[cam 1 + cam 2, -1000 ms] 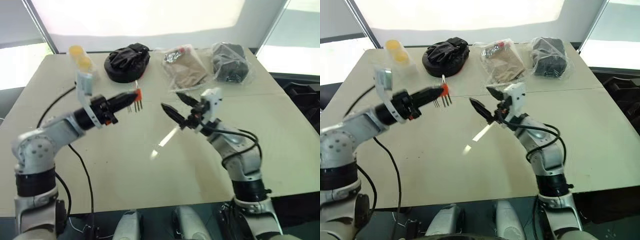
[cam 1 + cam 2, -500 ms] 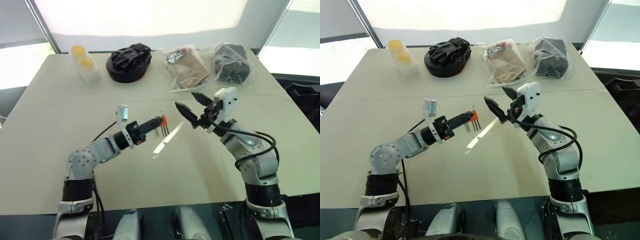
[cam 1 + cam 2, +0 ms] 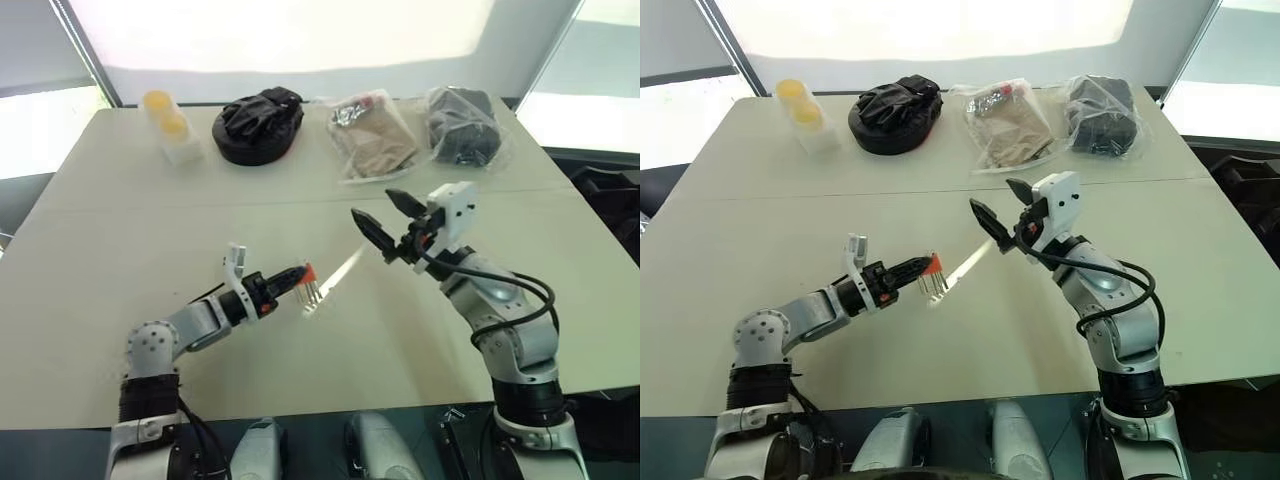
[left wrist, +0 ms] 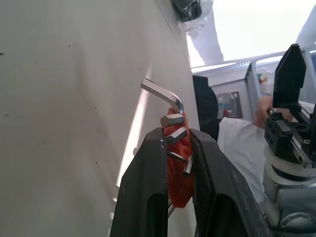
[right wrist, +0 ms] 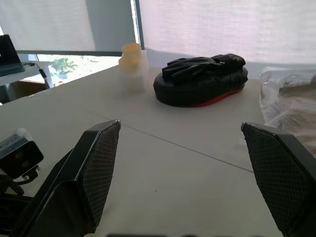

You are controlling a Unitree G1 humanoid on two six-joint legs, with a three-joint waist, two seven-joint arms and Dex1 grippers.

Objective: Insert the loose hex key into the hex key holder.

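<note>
The hex key holder is a small orange-red block, and my left gripper is shut on it just above the tabletop near the middle of the table. In the left wrist view the holder sits between the two black fingers, with several short metal keys sticking out of it. My right gripper hangs open and empty, up and to the right of the holder, and in its own wrist view its pads stand wide apart. The loose hex key is in the holder.
Along the far edge of the beige table lie a yellow-capped container, a black pad, a clear bag with tan contents and a clear bag with dark contents. A person's hand shows beyond the table.
My left arm has sunk toward the table with the holder and its wrist has rolled. The right gripper has stayed open in about the same place.
</note>
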